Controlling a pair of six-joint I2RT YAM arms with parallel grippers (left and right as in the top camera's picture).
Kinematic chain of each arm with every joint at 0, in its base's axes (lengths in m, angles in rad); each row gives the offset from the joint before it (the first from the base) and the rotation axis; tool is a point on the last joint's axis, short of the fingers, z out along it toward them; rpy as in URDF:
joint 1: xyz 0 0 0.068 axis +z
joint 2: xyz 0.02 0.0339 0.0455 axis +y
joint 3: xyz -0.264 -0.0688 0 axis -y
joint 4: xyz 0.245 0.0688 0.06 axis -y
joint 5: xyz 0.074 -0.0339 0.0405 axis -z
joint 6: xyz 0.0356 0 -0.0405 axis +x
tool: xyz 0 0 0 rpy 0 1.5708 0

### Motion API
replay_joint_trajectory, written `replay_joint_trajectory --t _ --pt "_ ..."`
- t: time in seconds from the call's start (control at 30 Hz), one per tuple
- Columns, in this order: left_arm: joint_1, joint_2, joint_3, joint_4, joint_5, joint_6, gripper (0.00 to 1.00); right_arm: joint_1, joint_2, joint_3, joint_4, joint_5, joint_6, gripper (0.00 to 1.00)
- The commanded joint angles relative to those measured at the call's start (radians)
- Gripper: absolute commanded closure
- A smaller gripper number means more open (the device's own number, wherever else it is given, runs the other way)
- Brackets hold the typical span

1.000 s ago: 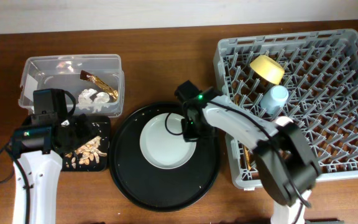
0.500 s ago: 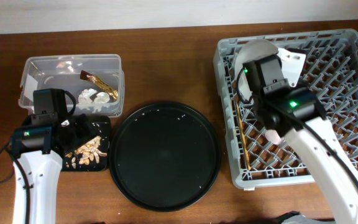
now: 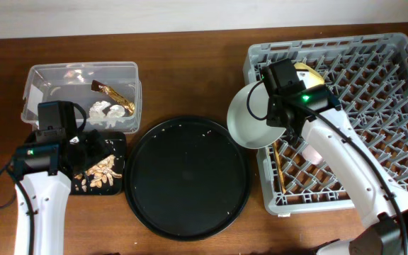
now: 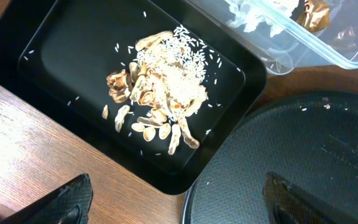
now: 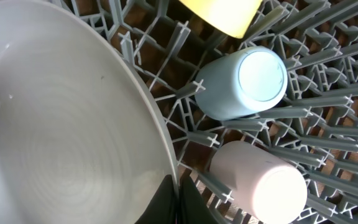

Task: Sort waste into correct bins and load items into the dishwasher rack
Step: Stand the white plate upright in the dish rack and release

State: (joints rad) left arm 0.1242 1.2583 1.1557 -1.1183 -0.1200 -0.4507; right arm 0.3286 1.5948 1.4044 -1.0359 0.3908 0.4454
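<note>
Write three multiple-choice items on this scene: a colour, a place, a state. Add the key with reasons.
1. The bowl in the dishwasher rack is: A yellow; B green; C red.
2. The food scraps lie in: A the clear box; B the shallow black tray; C the dishwasher rack.
3. The right arm's fingers are: A wide open; B shut on the plate; C out of view.
Key: 1 A, the right wrist view shows it yellow among the pegs. 2 B, the left wrist view shows them piled on the tray's floor. 3 B, they pinch the plate's rim at the rack's left edge.
</note>
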Motion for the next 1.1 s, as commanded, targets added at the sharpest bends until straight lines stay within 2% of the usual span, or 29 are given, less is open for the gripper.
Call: replay_joint_trajectory --t 0.0,0.1,0.23,0.33,0.43,0.5,0.63,0.67,0.77,0.8,0.83,0.9,0.93,1.0,1.07 --pt "0.003 -0.011 -0.01 0.0 0.003 -0.008 0.13 -0.003 -0.053 0.008 0.001 0.141 0.008 0.96" --pt "0.003 -0.011 -0.01 0.0 0.003 -0.008 0.13 -0.003 -0.098 0.024 0.0 0.383 0.008 0.96" --pt "0.003 -0.011 -0.01 0.0 0.003 -0.008 0.13 -0.004 -0.1 0.023 -0.023 0.546 0.008 0.96" --pt "0.003 -0.011 -0.01 -0.001 0.003 -0.008 0.13 -0.003 -0.096 0.02 -0.024 0.542 0.013 0.96" --pt "0.003 -0.011 -0.01 0.0 0.004 -0.008 0.13 -0.002 -0.06 0.019 -0.068 0.437 0.02 0.96" --pt "0.003 -0.011 -0.01 -0.001 0.004 -0.008 0.13 0.0 -0.022 0.019 -0.103 0.405 0.081 0.96" --pt "0.003 -0.011 -0.01 -0.001 0.004 -0.008 0.13 0.052 0.003 0.019 -0.086 0.314 0.088 0.96" --pt "0.003 -0.011 -0.01 -0.001 0.004 -0.008 0.13 0.07 0.003 0.019 -0.084 0.296 0.088 0.93" --pt "0.003 -0.011 -0.01 -0.001 0.004 -0.008 0.13 0.103 -0.006 0.023 -0.081 0.214 0.088 0.65" --pt "0.003 -0.011 -0.01 -0.001 0.004 -0.008 0.13 0.103 -0.018 0.026 -0.078 0.192 0.088 0.5" --pt "0.003 -0.011 -0.01 -0.001 0.004 -0.008 0.13 0.102 -0.047 0.038 -0.079 0.159 0.087 0.29" --pt "0.003 -0.011 -0.01 -0.001 0.003 -0.008 0.13 0.101 -0.101 0.044 -0.078 0.138 0.088 0.07" --pt "0.003 -0.011 -0.01 -0.001 0.004 -0.008 0.05 0.087 -0.148 0.045 -0.077 0.109 0.087 0.01" --pt "0.003 -0.011 -0.01 -0.001 0.005 -0.008 0.02 0.018 -0.236 0.045 -0.069 -0.055 -0.009 0.01" --pt "0.003 -0.011 -0.01 0.023 0.093 0.073 0.01 -0.082 -0.283 0.045 -0.077 -0.33 -0.191 0.01"
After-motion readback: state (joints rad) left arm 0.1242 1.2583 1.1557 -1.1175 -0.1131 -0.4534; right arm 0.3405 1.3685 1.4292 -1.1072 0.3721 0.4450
